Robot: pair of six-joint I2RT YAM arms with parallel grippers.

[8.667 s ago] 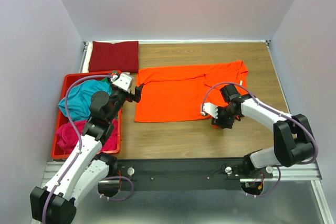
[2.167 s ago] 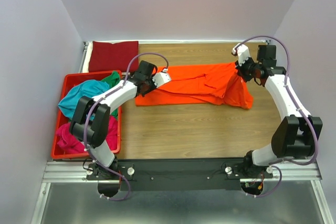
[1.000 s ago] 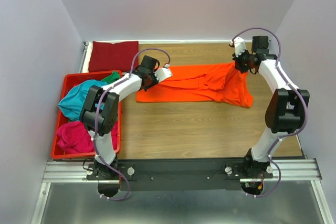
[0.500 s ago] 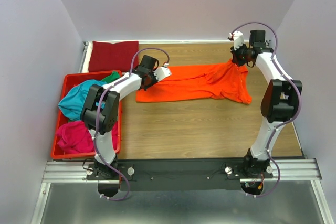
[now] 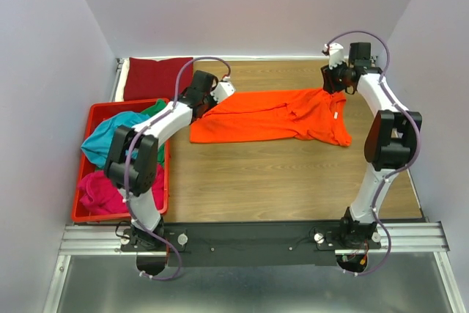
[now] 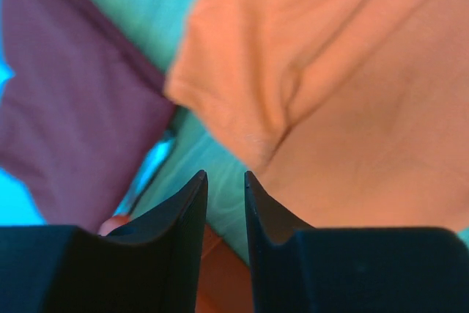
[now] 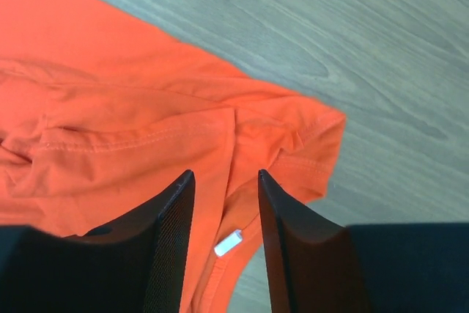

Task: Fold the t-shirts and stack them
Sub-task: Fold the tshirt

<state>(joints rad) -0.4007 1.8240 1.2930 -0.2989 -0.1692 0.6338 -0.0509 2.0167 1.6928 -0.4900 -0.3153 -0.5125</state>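
Note:
The bright orange t-shirt lies folded lengthwise across the back middle of the table. My left gripper hovers over its upper left corner, open, with nothing between the fingers. In the left wrist view that gripper looks down on the orange cloth, with the dark red cloth beside it. My right gripper hangs over the shirt's upper right corner. In the right wrist view the gripper is open above the orange t-shirt and its white neck tag. A folded dark red t-shirt lies at the back left.
A red plastic crate stands at the left edge, holding teal, magenta and green t-shirts in a heap. Bare wooden table stretches in front of the orange shirt. Walls close in on three sides.
Both grippers have opened and let go of the orange t-shirt. Its lifted right side has dropped flat onto the table, and the left gripper has risen slightly off the corner.

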